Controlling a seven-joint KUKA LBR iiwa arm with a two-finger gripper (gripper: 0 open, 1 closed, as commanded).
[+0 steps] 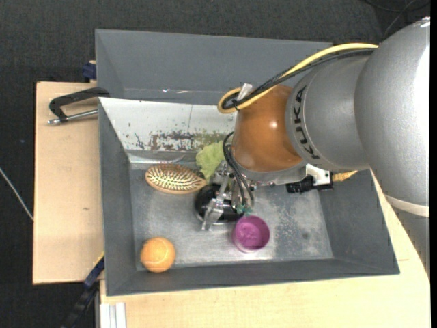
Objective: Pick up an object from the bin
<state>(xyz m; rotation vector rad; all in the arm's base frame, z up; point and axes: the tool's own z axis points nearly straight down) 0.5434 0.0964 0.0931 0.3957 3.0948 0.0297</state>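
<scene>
grey bin [304,227], tool [217,214] above a black lump [203,199] (grip unreadable) beside a purple cup [251,234].

Arm [386,94]: you have rounded silver-grey links with black KUKA lettering [298,125].
Wrist cover [266,132]: glossy orange dome.
Cable [321,56]: yellow, thin.
End effector [222,209]: small, silvery-black metal.
</scene>
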